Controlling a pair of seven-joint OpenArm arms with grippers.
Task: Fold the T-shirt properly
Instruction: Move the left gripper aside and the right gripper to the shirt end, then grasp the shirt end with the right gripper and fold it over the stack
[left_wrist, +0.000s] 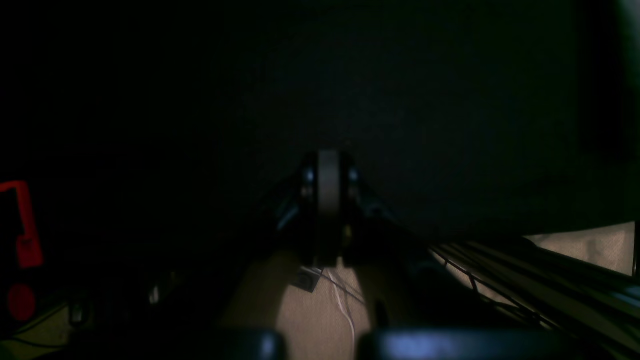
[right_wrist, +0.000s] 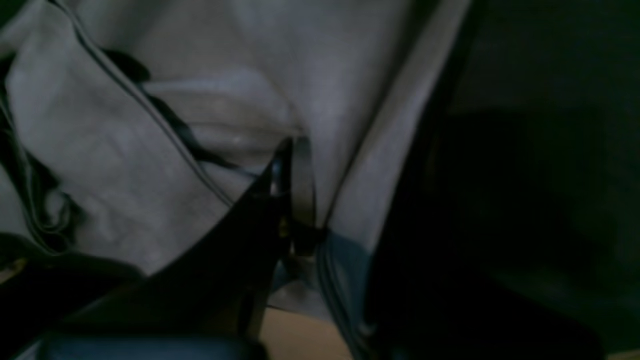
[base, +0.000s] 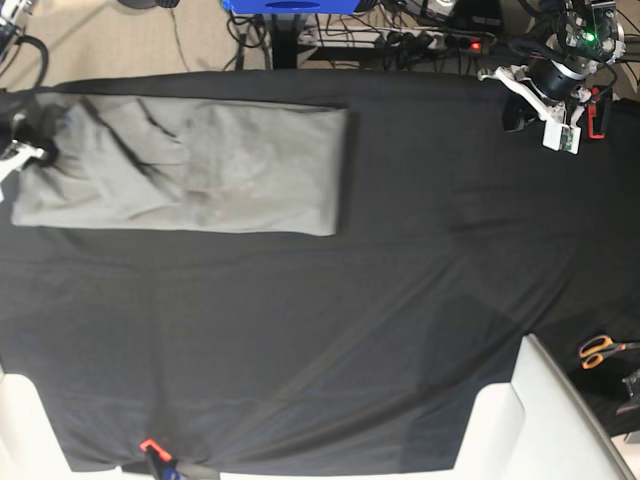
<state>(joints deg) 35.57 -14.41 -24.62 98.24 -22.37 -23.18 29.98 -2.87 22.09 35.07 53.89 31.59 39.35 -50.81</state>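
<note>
The grey T-shirt (base: 200, 170) lies as a long folded band on the black table cloth (base: 380, 300), at the far left of the base view. Its left end is bunched and wrinkled. There my right gripper (base: 40, 140) sits shut on the T-shirt. In the right wrist view the grey fabric (right_wrist: 100, 150) fills the left and middle of the frame, and my right gripper (right_wrist: 296, 145) pinches a fold of it. My left gripper (base: 515, 108) hovers at the table's far right corner, away from the shirt. In the left wrist view my left gripper (left_wrist: 328, 157) is shut on nothing, above dark cloth.
Orange-handled scissors (base: 600, 350) lie off the cloth at the right edge. White blocks (base: 530, 410) stand at the near corners. A red clamp (base: 150, 445) holds the cloth's near edge. Cables and a power strip (base: 420, 40) run behind the table.
</note>
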